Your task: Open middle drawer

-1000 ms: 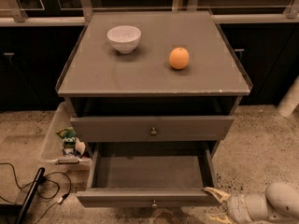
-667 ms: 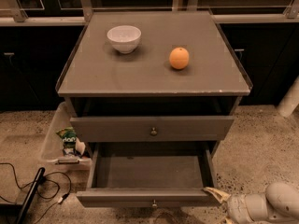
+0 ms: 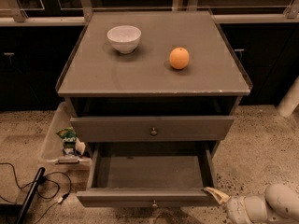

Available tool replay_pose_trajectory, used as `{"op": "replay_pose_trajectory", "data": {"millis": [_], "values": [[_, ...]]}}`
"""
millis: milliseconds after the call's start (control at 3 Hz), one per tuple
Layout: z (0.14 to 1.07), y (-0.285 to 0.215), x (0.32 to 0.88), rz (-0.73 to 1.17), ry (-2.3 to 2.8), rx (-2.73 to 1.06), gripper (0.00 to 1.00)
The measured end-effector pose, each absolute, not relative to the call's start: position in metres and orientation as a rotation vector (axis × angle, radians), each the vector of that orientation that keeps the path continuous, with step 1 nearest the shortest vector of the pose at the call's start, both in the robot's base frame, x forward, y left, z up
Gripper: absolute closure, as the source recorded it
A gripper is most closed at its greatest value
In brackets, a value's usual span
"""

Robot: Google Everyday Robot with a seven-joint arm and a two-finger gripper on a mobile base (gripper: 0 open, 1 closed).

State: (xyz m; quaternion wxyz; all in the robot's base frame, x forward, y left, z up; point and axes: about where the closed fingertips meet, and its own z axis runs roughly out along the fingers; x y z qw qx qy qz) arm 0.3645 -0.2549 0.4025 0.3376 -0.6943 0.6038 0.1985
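Floor, pincer at camera-facing middle drawer

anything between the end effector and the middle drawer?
Nothing visible. The end effector sits at the right front corner of the middle drawer, which is already pulled well out. The clear bin on the floor lies off the drawer's left side, not between them.

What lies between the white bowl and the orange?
Only bare cabinet top, in the camera view. The end effector is at the open middle drawer's front right corner.
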Motion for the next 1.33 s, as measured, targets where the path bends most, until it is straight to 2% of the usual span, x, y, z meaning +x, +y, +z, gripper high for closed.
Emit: {"op": "replay_pose_trajectory", "data": {"millis": [667, 1333], "values": [[0.413, -0.253, 0.365, 0.503, 1.571, -1.821, 0.0], [0.497, -0.239, 0.395, 0.337, 1.489, -1.929, 0.0]]}}
